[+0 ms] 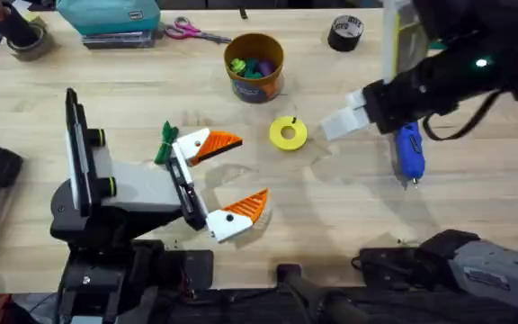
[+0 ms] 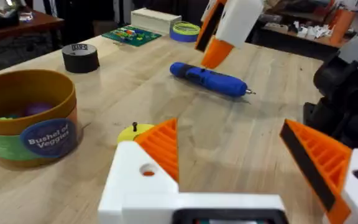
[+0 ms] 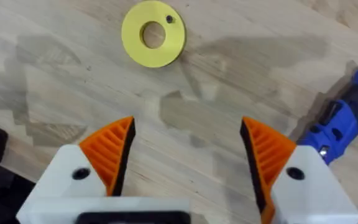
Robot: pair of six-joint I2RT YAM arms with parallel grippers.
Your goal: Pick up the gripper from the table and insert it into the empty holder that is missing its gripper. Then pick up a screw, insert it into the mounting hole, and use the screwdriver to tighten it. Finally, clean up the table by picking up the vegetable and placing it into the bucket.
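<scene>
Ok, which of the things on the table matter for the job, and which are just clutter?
For the job: screw on the yellow disc, screwdriver, vegetable, bucket.
Lying about: black tape roll, scissors, teal box.

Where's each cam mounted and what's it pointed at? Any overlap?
Overhead: above the arm bases, looking down and forward at the table; shows the left claw and the right arm.
Left wrist: on the left arm, facing across the table toward the screwdriver and bucket; own open fingers at the bottom.
Right wrist: on the right arm, looking down at the yellow disc; own open right claw.
Shared: disc and screwdriver appear in all three.
</scene>
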